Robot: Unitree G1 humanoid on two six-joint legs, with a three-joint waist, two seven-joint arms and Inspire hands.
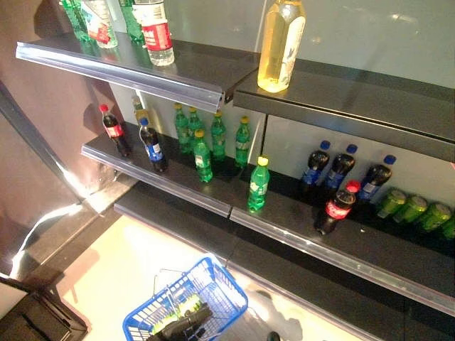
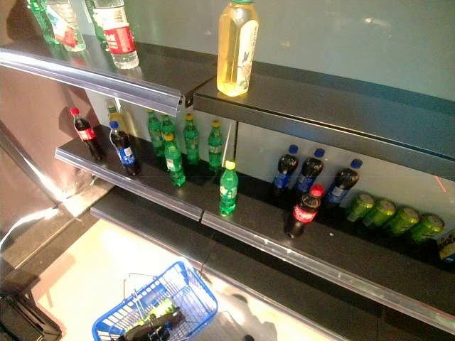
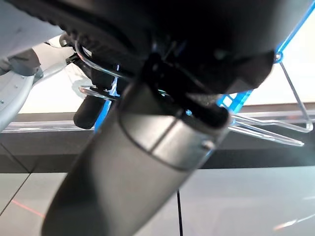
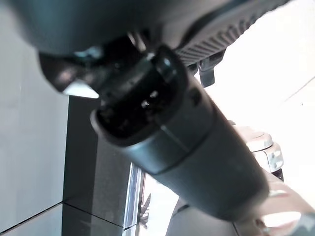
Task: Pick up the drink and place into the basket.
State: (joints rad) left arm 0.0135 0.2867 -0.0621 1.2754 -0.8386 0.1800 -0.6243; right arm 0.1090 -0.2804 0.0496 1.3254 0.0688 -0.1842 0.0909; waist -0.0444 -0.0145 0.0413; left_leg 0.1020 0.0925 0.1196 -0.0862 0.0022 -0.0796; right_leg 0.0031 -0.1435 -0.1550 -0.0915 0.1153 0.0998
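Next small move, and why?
Probably raise the right hand toward the middle shelf, perhaps the lone green bottle near its front edge. No drink is visibly held, and the left hand shows at the blue basket handles. The right hand shows in neither eye view, so it likely hangs low.

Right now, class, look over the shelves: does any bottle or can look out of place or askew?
Mostly tidy. The green cans at the right end of the middle shelf stand upright. One red-capped cola bottle stands forward of the blue-capped row, and a green bottle stands alone near the shelf edge. Nothing is spilled.
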